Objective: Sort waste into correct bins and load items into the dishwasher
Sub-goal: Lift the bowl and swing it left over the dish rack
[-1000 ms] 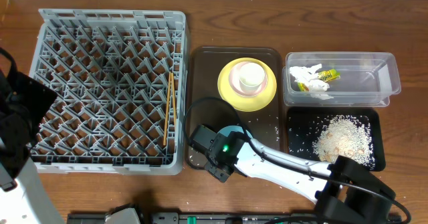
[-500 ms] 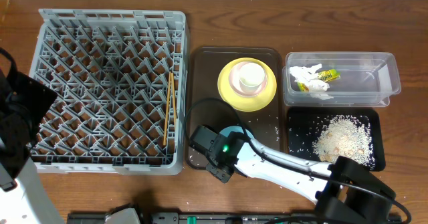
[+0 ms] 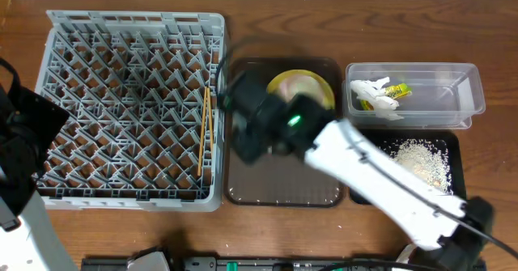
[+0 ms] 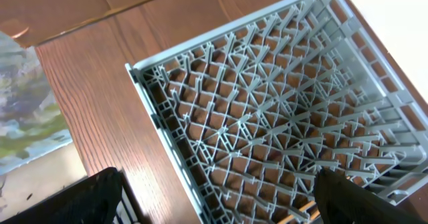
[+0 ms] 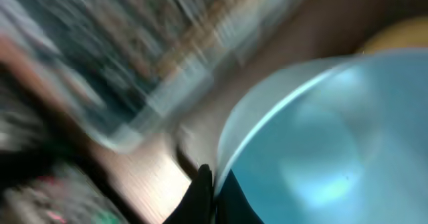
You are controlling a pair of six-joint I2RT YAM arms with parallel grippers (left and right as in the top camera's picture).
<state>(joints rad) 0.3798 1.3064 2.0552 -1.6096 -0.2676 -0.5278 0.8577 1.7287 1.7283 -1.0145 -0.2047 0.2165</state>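
My right gripper [image 5: 212, 184] is shut on the rim of the light blue bowl [image 5: 334, 137]. In the overhead view the right gripper [image 3: 251, 129] is blurred over the left part of the brown tray, beside the grey dish rack [image 3: 129, 101], and hides the bowl. Two chopsticks [image 3: 204, 133] lie along the rack's right edge. The yellow plate [image 3: 316, 89] carries a pale cup, partly hidden by the arm. The clear tub [image 3: 453, 101] holds the napkin [image 3: 368, 93] and wrapper [image 3: 394, 91]. The black tray [image 3: 449, 182] holds rice crumbs [image 3: 417, 162]. My left gripper [image 4: 214, 197] is open above the rack's corner [image 4: 281, 103].
The brown serving tray [image 3: 283, 190] lies between the rack and the two bins, with a few crumbs on it. The left arm's body stands at the table's left edge [image 3: 20, 158]. The table's wooden front edge runs below the trays.
My right arm has risen from the front of the brown tray and swung back and left with the blue bowl. The left arm has not moved.
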